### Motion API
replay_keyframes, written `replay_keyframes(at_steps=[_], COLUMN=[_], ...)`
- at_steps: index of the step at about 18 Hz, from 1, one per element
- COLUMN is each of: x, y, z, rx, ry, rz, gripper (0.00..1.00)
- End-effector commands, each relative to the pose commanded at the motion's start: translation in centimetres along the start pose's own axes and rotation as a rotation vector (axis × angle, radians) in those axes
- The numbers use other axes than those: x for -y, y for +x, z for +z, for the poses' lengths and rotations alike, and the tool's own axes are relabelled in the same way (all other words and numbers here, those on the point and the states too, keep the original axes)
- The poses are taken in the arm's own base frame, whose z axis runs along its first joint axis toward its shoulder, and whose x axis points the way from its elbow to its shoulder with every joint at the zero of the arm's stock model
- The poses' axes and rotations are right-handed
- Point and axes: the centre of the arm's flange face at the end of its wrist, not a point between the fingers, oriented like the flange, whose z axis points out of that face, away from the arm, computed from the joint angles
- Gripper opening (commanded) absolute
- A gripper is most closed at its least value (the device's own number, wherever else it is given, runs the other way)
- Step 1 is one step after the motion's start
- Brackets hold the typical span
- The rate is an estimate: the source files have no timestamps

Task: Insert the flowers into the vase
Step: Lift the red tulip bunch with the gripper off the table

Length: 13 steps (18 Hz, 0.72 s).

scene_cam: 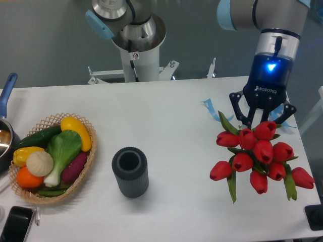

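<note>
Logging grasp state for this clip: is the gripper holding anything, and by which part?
Yes, the flowers. The gripper holds the flowers up in the air by their stem end, but the tulip buds hide its fingertips.

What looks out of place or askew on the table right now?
Nothing is spilled or damaged. The vase stands upright, its mouth empty. The flowers hang from the pincer above the table's right side, apart from the vase. The basket holds its vegetables tidily.

"ROBOTIQ" on claw (pixel 262 117) body; no other legible txt.
</note>
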Motion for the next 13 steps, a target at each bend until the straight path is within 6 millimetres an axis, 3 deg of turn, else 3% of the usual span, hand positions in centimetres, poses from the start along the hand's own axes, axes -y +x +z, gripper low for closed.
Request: replay_keyframes(at_steps=[8, 13], x=[0.1, 0.3], y=[1.5, 4.3], z=[2.1, 5.0], rx=[-0.043, -0.105], ry=[-0.003, -0.003], rz=[0.001, 0.060], gripper=[0.21, 0.21])
